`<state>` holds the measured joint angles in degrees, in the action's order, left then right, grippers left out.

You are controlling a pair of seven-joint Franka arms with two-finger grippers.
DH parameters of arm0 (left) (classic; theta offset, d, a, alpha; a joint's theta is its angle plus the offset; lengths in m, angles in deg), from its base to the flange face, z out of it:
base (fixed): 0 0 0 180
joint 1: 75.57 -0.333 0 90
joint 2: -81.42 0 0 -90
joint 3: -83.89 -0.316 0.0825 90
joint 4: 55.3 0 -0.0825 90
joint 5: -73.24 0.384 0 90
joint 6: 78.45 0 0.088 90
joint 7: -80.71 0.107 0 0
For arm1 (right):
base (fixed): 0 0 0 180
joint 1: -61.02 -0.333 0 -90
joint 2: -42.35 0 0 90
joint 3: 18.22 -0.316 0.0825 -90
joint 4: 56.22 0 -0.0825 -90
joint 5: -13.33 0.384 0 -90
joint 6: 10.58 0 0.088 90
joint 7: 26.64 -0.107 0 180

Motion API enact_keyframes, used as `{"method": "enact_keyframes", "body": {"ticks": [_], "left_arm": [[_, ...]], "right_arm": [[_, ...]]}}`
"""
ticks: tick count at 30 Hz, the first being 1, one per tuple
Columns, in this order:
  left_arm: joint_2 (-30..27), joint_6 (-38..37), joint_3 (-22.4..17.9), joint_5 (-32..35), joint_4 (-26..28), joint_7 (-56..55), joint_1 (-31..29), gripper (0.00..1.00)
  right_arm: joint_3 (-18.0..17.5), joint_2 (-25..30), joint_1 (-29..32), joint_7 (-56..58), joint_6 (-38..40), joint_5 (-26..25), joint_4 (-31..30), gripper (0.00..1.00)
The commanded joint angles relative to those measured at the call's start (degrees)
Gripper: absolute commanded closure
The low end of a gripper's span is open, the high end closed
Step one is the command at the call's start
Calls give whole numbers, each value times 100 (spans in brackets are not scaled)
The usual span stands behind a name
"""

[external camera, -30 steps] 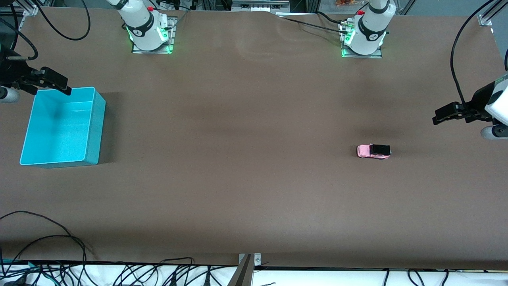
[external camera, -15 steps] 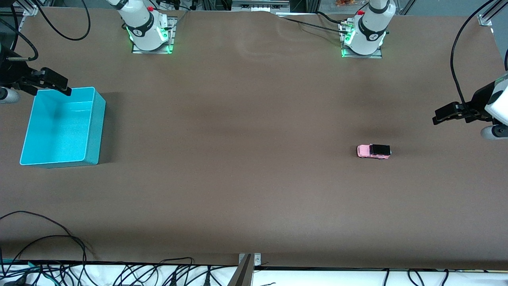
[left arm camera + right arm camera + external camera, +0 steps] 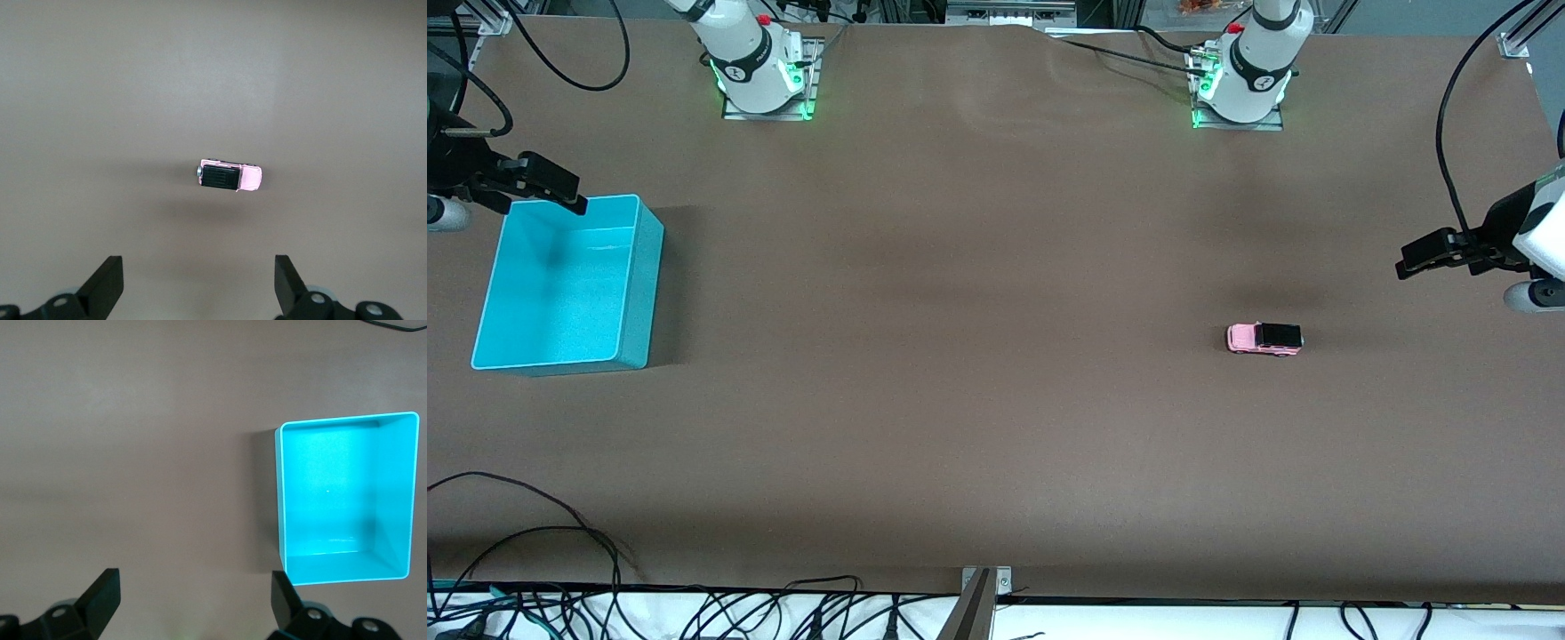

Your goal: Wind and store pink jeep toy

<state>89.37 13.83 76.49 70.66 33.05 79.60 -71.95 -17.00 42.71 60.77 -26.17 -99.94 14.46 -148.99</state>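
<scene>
Left gripper [image 3: 1414, 258] hangs in the air over bare table at the left arm's end, jaws spread wide and holding nothing; the left wrist view shows both fingers [image 3: 107, 287] apart with the toy between them in line of sight, well below.

Pink jeep toy [image 3: 1264, 338] stands upright on its wheels on the brown table [image 3: 978, 418], alone, roughly at the 8 o'clock direction from the left gripper in the front view, and nearer to the front camera than the left arm's base. Its black roof section points toward the left arm's end.

Turquoise bin [image 3: 560, 284] sits at the right arm's end, well apart from the toy and empty as far as its floor shows. Right gripper [image 3: 538, 187] hovers over the bin's rim, at about 11 o'clock of the bin, jaws likewise spread and empty. This arm appears to be waiting.

Risks, as judged: the toy is tiny and free-rolling, so an off-centre closure could nudge it away or pinch it askew. Winding may slip if the wheels get poor traction.

Not determinable: any winding mechanism on the toy, and both wrists are cut off at the front view's edges.
</scene>
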Motion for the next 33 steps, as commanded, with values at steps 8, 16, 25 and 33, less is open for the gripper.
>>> {"method": "enact_keyframes", "body": {"ticks": [8,16,25,33], "left_arm": [[5,-27,-7,-59,-29,102,34,0],[120,-35,-7,-67,-38,49,25,0],[225,-53,-25,-76,6,-415,-28,0],[383,-79,-16,-67,24,-1909,-2,0]], "right_arm": [[10,-54,-2,-38,32,54,136,0],[10,-54,-2,-38,23,54,136,0],[10,-54,-2,-38,23,54,136,0],[10,-54,-2,-38,14,62,136,0]]}}
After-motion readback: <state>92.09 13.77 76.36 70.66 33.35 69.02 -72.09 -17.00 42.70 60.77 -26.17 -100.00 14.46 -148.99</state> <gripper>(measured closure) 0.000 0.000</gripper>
